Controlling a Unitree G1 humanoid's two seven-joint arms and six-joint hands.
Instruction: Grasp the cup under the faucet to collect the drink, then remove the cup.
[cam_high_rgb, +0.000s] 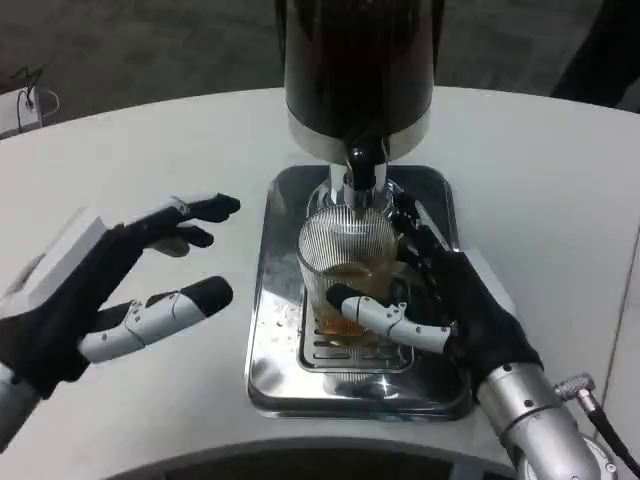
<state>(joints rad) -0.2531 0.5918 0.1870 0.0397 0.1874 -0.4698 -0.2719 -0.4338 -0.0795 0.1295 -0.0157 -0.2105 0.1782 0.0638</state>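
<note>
Amber drink sits low in the ribbed glass cup (347, 262), which stands on the drip tray (268, 300) directly under the faucet (362, 172) of the dark dispenser (360, 60). I see my right hand (440, 300) open around the cup, its fingers (385, 317) spread at the near and right sides. My left hand (110, 290) hovers over the white bench (150, 160) left of the tray, fingers apart, holding nothing.
</note>
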